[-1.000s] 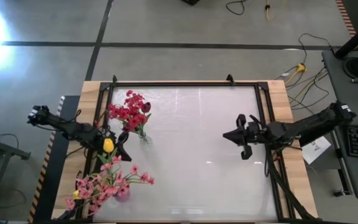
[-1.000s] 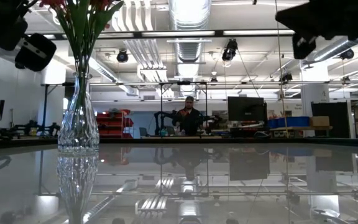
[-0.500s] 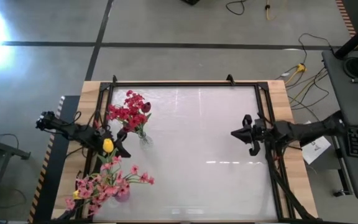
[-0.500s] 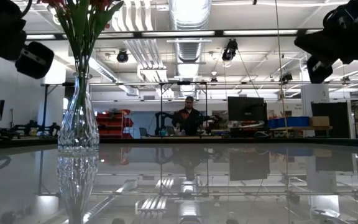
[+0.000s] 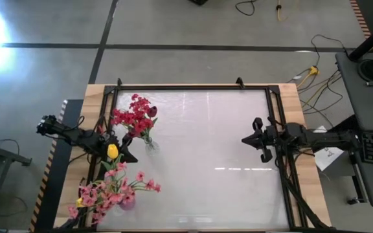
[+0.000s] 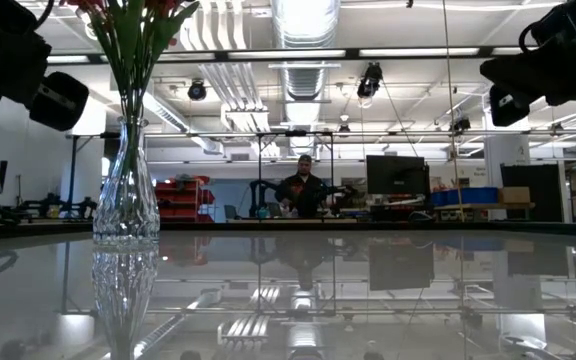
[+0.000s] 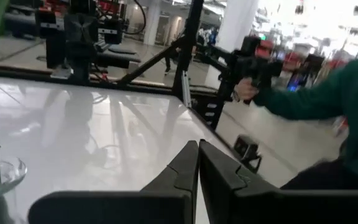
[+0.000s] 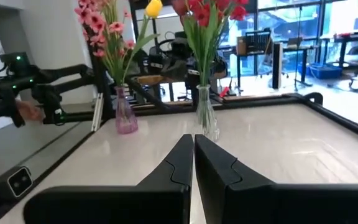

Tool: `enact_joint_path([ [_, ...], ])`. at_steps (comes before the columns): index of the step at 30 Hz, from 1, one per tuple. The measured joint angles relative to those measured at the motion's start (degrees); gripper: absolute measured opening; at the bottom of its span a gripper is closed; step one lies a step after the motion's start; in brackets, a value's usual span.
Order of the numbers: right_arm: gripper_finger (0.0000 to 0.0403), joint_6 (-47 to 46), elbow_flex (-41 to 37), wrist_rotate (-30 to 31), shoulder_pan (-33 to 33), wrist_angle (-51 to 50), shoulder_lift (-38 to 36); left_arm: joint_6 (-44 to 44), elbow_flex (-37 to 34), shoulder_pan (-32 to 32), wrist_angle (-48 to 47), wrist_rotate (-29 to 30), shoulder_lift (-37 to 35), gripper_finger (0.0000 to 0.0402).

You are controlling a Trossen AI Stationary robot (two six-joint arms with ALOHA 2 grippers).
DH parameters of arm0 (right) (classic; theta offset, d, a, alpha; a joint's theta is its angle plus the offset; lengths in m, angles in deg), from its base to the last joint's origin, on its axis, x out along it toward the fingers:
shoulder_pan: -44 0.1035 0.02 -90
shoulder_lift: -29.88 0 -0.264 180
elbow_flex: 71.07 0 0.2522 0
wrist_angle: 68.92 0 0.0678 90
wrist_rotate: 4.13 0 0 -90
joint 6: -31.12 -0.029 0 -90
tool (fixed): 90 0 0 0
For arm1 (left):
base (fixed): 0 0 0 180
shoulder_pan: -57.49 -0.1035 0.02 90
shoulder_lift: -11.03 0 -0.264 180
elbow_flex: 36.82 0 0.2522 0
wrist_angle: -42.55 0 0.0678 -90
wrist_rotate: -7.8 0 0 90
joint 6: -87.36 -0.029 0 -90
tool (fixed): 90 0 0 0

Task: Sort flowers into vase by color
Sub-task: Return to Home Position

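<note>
All the flowers I can see are already standing in vases, so both of my hands are empty. The red flowers (image 5: 133,116), with a dark red bud (image 5: 153,111) at their edge, fill the clear vase (image 6: 126,190). This is cut glass with a slim neck and a swelling, faceted foot. Near it, along the same side of the worktop (image 5: 206,162), the small purple vase (image 8: 126,116) holds the pink flowers (image 5: 109,191) and a yellow tulip (image 5: 113,151) that rises above them. My left hand (image 7: 197,149) has its fingers pressed together on nothing, and from above it sits between the clear vase and the purple one, just beside the tulip's head. My right hand (image 8: 193,142) is likewise closed and empty, well apart from the clear vase at the far side of the worktop. I judge these sprays to be very light, with thin, springy stems and soft cloth or plastic blossoms that would crush or slip under a pinch. If one needed moving I would take it on the bare green stem below the leaves, never on the cluster. Both vases look top-heavy under such wide sprays, and the worktop is glossy and smooth, so a snagged leaf could slide or tip either one.
</note>
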Motion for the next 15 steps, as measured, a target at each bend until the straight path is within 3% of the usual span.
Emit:
enact_joint_path([
  [5, 0.0009, 1.14, -0.02, 0.39, 0.00, 0.42, -0.36, -2.77, 0.00, 0.00, 0.03, 0.02, 1.00, 0.0000],
  [11, 0.0009, -0.77, 0.02, 15.63, -0.07, -5.68, 0.75, -2.74, 0.00, 0.00, 0.11, 0.02, 1.98, 0.0000],
  [15, 0.0009, 3.73, 0.78, 18.65, -0.11, -5.97, 3.13, -2.74, 0.00, 0.00, 0.21, 0.08, 2.55, 0.0000],
])
